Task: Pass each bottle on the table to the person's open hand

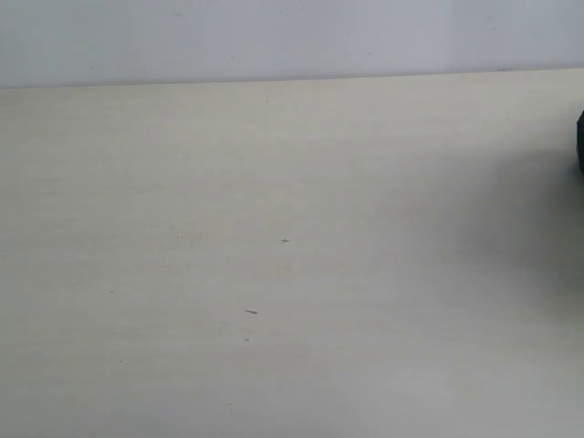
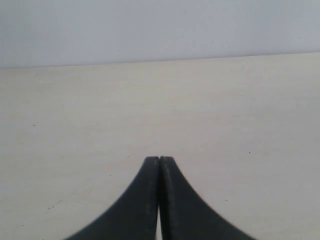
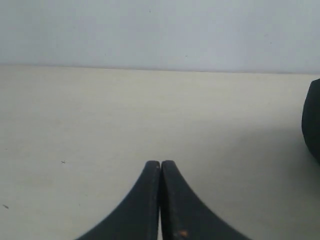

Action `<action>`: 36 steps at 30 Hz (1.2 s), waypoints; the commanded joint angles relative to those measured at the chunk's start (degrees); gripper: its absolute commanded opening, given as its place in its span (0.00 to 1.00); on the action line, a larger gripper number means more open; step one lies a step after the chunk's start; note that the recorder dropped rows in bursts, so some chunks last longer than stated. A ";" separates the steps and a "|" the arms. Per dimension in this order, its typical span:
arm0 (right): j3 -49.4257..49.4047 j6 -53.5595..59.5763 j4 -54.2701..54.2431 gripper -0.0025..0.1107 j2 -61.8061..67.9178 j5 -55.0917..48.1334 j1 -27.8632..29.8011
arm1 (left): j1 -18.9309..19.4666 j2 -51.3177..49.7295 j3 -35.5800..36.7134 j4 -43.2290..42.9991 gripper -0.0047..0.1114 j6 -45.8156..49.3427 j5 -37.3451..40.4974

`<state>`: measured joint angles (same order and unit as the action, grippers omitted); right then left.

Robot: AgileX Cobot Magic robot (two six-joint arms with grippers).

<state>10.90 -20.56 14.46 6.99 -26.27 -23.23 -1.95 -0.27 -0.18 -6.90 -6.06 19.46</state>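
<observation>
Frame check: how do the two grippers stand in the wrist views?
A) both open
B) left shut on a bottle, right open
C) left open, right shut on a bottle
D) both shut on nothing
D: the left gripper and the right gripper each have their dark jaws pressed together tip to tip, with nothing between them.

Cream desk (image 1: 274,182), pale grey wall (image 1: 274,36)
The desk has faint wood lines and tiny dark specks. The left pincer (image 2: 159,160) and right pincer (image 3: 160,164) are black.
</observation>
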 commanded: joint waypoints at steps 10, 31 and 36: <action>-0.23 -0.35 0.50 0.02 -0.87 1.19 1.36 | 0.32 0.27 0.18 -0.18 0.06 -0.18 -0.39; -10.90 1.05 1.20 0.02 -6.99 17.23 27.84 | 0.32 0.27 0.18 -0.18 0.06 -0.18 -0.39; -10.90 1.05 1.20 0.02 -6.99 17.60 28.87 | 0.32 0.27 0.18 -0.18 0.06 -0.18 -0.39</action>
<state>0.26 -19.91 15.16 0.29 -10.08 5.14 -1.77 -0.27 -0.18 -6.90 -6.06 19.46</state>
